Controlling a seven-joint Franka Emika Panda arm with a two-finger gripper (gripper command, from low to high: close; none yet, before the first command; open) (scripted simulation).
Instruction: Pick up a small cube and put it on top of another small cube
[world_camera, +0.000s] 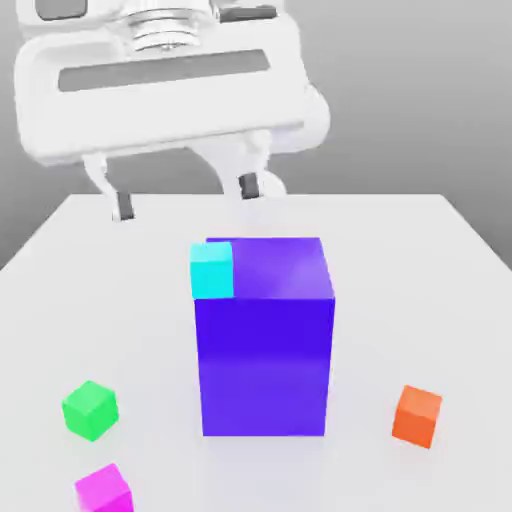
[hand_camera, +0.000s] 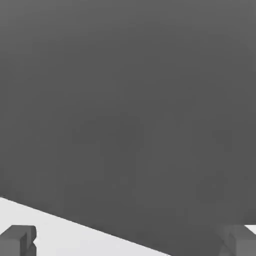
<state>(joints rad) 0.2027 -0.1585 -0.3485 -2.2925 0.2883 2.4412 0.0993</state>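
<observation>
The small magenta cube (world_camera: 105, 490) lay nearest the camera, on the white table (world_camera: 400, 300) toward the exterior view's left, its lower part cut off by the picture's bottom edge. Just beyond it, a little farther left and apart from it, sat the small green cube (world_camera: 90, 410), turned so that a corner faced forward, with nothing stacked on it. At much the same depth, well over to the exterior view's right, was a small orange cube (world_camera: 417, 416), also turned at an angle. Between the green and orange ones stood the big purple-blue block (world_camera: 265, 365), upright, with a small cyan cube (world_camera: 211, 271) on its top at the near left corner.

High up, the gripper (world_camera: 186, 196) hung in the air, slightly tilted, its two dark-tipped fingers (world_camera: 124, 205) spread wide with nothing between them. It seemed to be on the camera's side of the block, though its exact depth was hard to judge. Behind the hand, the white arm (world_camera: 232, 160) reached down against a grey backdrop.
</observation>
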